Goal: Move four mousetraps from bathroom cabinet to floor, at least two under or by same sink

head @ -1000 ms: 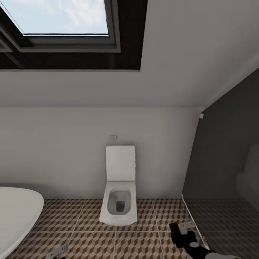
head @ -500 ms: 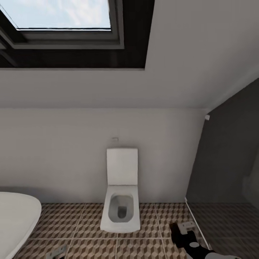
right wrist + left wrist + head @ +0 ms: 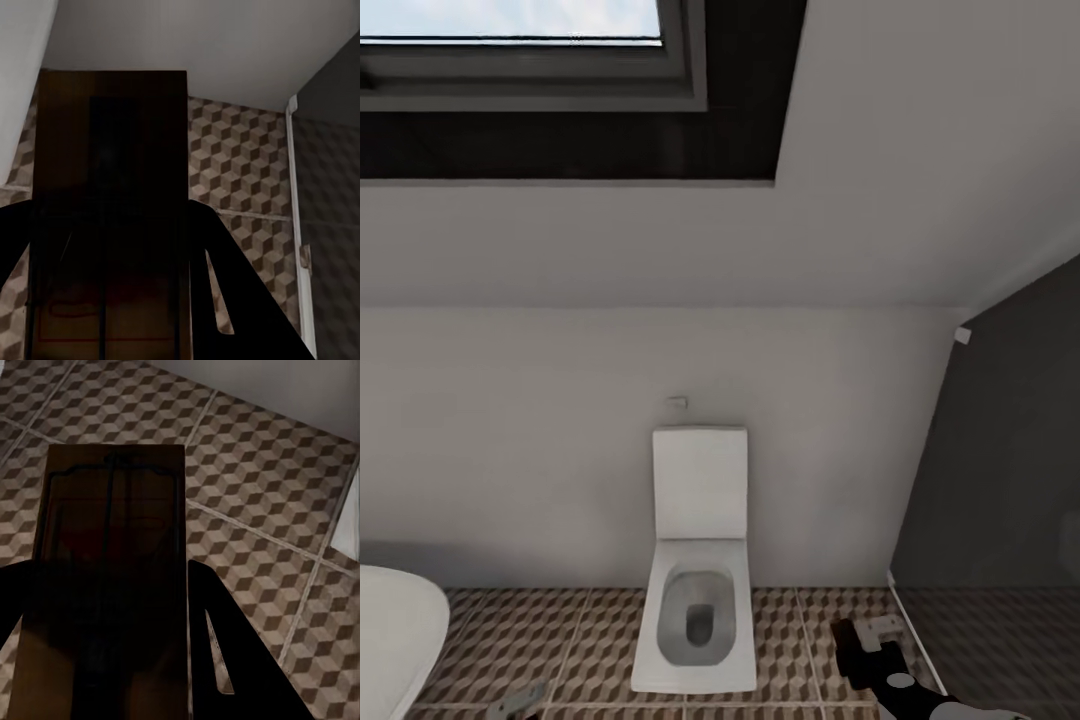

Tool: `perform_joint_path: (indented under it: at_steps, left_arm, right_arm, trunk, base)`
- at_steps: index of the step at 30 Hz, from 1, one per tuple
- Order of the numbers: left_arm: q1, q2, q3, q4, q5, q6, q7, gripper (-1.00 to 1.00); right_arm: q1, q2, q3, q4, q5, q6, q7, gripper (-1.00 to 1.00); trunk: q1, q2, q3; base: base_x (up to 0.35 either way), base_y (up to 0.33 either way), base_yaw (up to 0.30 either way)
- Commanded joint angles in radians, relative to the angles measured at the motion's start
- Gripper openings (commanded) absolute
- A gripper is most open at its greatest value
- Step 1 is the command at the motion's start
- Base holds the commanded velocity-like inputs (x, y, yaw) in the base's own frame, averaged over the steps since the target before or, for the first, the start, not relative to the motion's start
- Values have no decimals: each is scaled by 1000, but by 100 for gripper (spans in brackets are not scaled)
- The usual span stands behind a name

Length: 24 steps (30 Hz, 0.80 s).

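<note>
Facing a white toilet against a pale wall, skylight above, tub rim at lower left. Standing on cube-patterned floor.

Left gripper clamping a trap between dark fingers; board lying flat along the fingers, wire bar and red mark facing the camera, tiles well below. In head view, left gripper barely peeking in at the bottom edge.

Right gripper clamping a second trap the same way, board sticking out past the fingertips, very dark, red outline faint near the base. In head view, right gripper hovering over tiles right of the toilet, near the dark wall.
</note>
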Motion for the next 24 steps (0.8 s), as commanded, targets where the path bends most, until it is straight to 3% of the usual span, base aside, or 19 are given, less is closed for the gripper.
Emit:
perform_joint_path:
  at_steps: [1, 9, 24]
  left_arm:
    - [-1, -1, -8, 3, -1, -4, 5, -100]
    - [-1, -2, -9, 3, -1, -5, 5, -100]
    - [-1, 0, -10, 3, -3, -5, 5, -100]
  right_arm:
    - [-1, 1, 8, 3, -10, -5, 0, -100]
    - [-1, 1, 8, 3, -10, -5, 0, -100]
    - [-1, 1, 8, 3, -10, -5, 0, -100]
  trunk:
    - [1, -1, 0]
    - [1, -1, 0]
    - [1, -1, 0]
  base:
    - [330, 1, 0]
    - [285, 0, 0]
    - [20, 0, 0]
